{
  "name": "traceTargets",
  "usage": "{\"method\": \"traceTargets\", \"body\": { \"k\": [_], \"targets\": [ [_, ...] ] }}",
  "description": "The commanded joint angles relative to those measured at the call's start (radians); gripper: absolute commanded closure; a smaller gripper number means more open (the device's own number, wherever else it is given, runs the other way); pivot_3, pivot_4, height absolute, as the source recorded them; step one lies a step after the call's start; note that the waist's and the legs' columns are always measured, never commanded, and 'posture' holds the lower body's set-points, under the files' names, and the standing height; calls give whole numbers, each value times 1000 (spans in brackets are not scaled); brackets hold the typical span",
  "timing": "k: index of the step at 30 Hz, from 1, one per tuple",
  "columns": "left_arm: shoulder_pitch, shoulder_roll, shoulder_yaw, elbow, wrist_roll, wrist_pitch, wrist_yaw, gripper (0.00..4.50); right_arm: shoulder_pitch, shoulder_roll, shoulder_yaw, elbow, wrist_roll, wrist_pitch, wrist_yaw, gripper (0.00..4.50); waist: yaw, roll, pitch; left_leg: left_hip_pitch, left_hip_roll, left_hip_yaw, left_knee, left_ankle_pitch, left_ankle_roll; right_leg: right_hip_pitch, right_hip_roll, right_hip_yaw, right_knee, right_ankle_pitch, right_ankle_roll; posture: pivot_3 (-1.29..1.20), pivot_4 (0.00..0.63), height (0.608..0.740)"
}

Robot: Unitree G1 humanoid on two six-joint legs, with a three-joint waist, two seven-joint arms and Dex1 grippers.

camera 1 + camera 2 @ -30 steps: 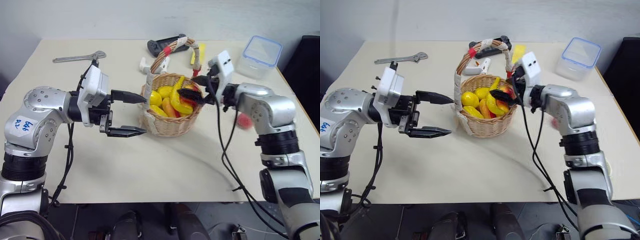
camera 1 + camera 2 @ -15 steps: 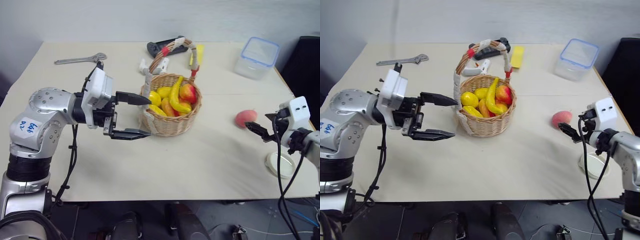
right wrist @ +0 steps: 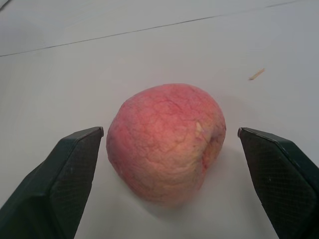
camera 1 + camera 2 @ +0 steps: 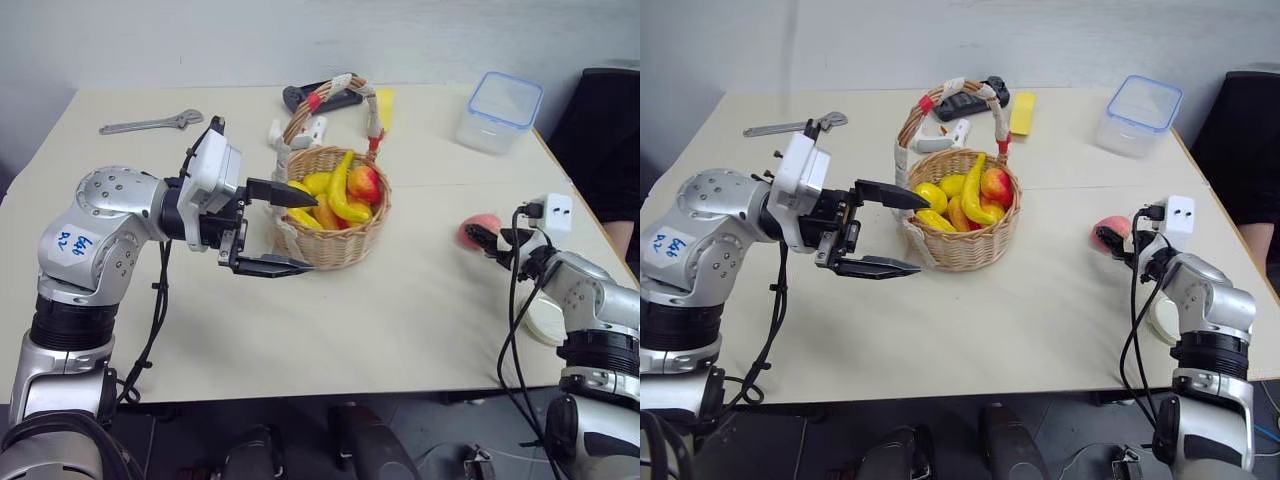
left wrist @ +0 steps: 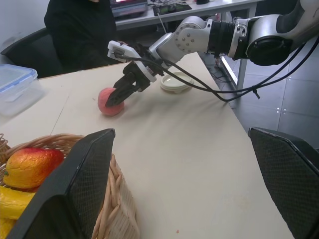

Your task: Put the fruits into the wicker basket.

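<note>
The wicker basket [image 4: 345, 248] stands mid-table, holding the red-and-yellow apple [image 4: 362, 184] among yellow bananas and lemons. The pinkish peach [image 4: 474, 229] lies on the table far to the right of it. My right gripper [image 4: 488, 238] is low over the table and open, its fingers on either side of the peach [image 3: 167, 142] without touching it. My left gripper [image 4: 305, 231] is open and points sideways at the basket's left wall, with its upper finger over the rim. The left wrist view shows the peach [image 5: 110, 102] with the right gripper [image 5: 116, 97] at it.
A white lid [image 4: 545, 318] lies by my right forearm near the table's right edge. A clear box with a blue rim [image 4: 500, 110], a yellow piece [image 4: 385, 103], a black device [image 4: 320, 97] and a wrench [image 4: 145, 123] sit at the back. A person in black [image 4: 612, 150] is at the right.
My right gripper left the basket, swung right and down, and now stands open at the peach. The left gripper has hardly moved. The camera shifted a little.
</note>
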Motion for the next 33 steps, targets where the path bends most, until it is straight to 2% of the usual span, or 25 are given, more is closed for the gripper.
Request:
{"method": "traceTargets", "body": {
  "k": [1, 5, 7, 11, 15, 20, 27, 33],
  "targets": [
    [-18, 7, 20, -11, 1, -9, 4, 0, -22, -2, -3, 20, -9, -76, 18, 398, 0, 0, 0, 0, 0, 0, 0, -1, 0, 0, 0, 0, 0, 0, 0, 0, 150, 740],
    [-14, 10, 25, -13, 1, -6, 9, 0, 6, -11, 27, -42, -9, -93, 71, 1563, -2, 0, 0, 0, 0, 0, -1, -1, -1, -1, 0, 0, 0, -1, 1, 0, 150, 740],
    [-7, 13, 32, -12, 4, -6, 17, 0, 21, -13, 17, -122, 40, -62, 111, 1922, 0, 0, 0, 0, 0, 0, 0, -1, -1, -1, 0, 0, 0, -1, 1, 0, 150, 740],
    [18, 36, 66, 10, 11, -7, 36, 0, -28, -4, -18, -347, 262, 156, 157, 1988, -5, 1, 0, 0, 1, 0, 0, -1, -1, -1, 0, 0, 1, -1, 1, 0, 150, 740],
    [27, 48, 94, 18, 2, 0, 50, 0, -148, 48, 28, -449, 364, 295, 91, 1988, -7, 1, 1, 1, 2, 0, 0, 0, -2, -1, 1, 0, 2, 0, 1, 0, 150, 740],
    [28, 47, 93, 11, 6, -6, 60, 0, -247, 133, 186, -474, 307, 318, 45, 1988, -1, 1, 1, 0, 2, -1, 0, -1, -2, -1, 0, -1, 2, 0, -1, 0, 150, 740],
    [37, 49, 103, -17, -6, 0, 83, 0, -324, 232, 308, -329, 163, 185, 29, 1988, 1, 1, 1, -4, 1, 0, 0, -2, 0, -4, -1, -1, 0, 0, 0, 0, 150, 740],
    [54, 58, 116, -24, -6, -1, 86, 0, -319, 222, 304, -383, 161, 193, 63, 18, 1, 1, 1, -5, 1, 0, -1, -4, 0, -4, -1, -2, -4, 0, 0, 0, 150, 740]
  ]
}}
